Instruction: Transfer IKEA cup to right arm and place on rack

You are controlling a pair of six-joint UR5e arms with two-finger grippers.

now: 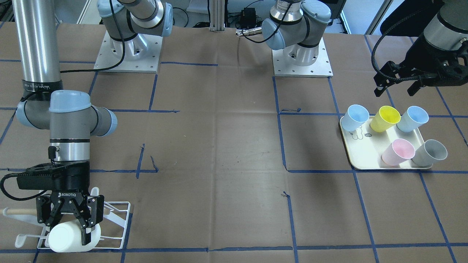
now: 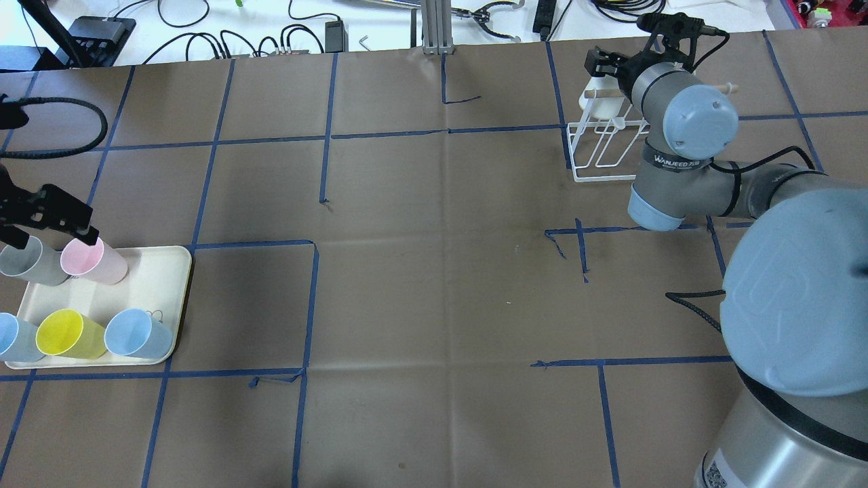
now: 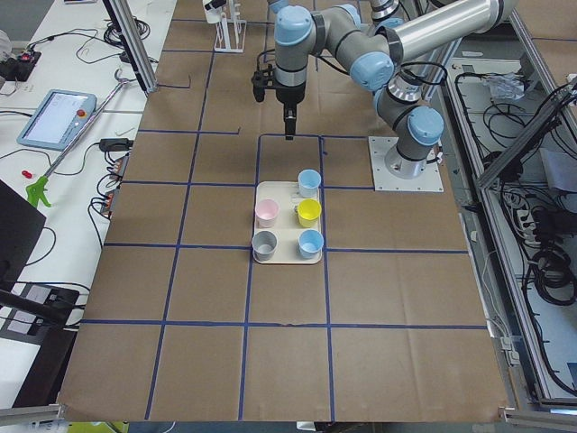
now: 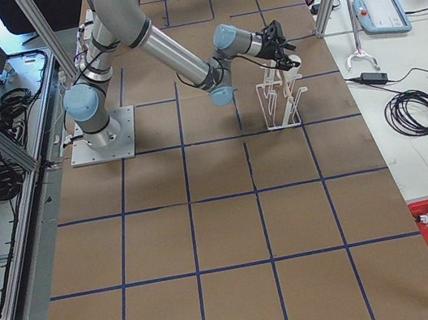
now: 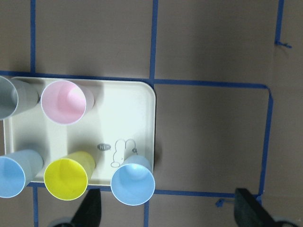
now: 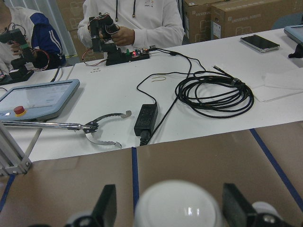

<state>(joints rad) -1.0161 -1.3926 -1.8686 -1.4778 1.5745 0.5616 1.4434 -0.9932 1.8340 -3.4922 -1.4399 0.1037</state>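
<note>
The white IKEA cup (image 1: 65,239) rests tilted on the far end of the white wire rack (image 1: 117,219), beside its wooden dowel. My right gripper (image 1: 69,228) reaches out level over the rack and is opening around the cup. The right wrist view shows the cup's (image 6: 177,208) rounded end between the two fingers. From overhead the cup (image 2: 600,103) peeks out past the right arm's wrist, above the rack (image 2: 603,152). My left gripper (image 1: 397,87) hangs open and holds nothing, up above the tray's edge; its wrist view shows both fingertips spread wide apart.
A cream tray (image 1: 360,153) with a rabbit drawing holds several coloured cups: pink (image 1: 398,151), yellow (image 1: 384,118), grey and two pale blue. People sit at a white bench with cables beyond the table edge in the right wrist view. Blue tape lines cross the brown table.
</note>
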